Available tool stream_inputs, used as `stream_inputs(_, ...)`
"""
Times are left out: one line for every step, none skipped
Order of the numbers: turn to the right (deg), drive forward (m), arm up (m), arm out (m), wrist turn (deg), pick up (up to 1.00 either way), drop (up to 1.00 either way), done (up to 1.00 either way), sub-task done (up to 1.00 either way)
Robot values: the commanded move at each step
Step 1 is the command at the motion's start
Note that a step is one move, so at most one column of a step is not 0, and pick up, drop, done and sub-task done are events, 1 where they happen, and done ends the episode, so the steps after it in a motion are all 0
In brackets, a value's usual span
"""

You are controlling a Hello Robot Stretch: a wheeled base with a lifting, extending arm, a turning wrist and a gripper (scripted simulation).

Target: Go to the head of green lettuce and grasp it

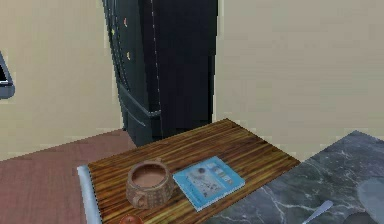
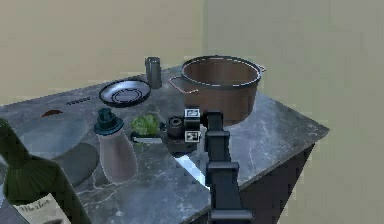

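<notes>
A small green leafy lump, the head of lettuce (image 2: 146, 124), lies on the grey marble counter (image 2: 280, 135) near its middle. My arm rises from the arm side view's bottom edge, and its two white marker squares stand just right of the lettuce. The gripper (image 2: 162, 134) reaches left from them, right at the lettuce. Since the lettuce rests on the counter at the fingers, I cannot tell whether the gripper holds anything.
On the counter stand a big brown pot (image 2: 222, 85), a dark plate (image 2: 125, 93), a grey cup (image 2: 153, 71), a teal-capped bottle (image 2: 113, 147) and a green wine bottle (image 2: 30, 185). Ahead are a wooden table (image 1: 250, 150) with a bowl (image 1: 148, 184) and blue book (image 1: 208, 183), and a dark fridge (image 1: 165, 60).
</notes>
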Motion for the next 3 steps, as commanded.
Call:
stream_inputs(0.0,0.00,0.00,0.00,0.0,1.00,0.00,0.00,0.00)
stream_inputs(0.0,0.00,0.10,0.00,0.0,0.00,0.00,0.00,0.00)
stream_inputs(0.0,0.00,0.00,0.00,0.0,0.00,0.00,1.00,0.00)
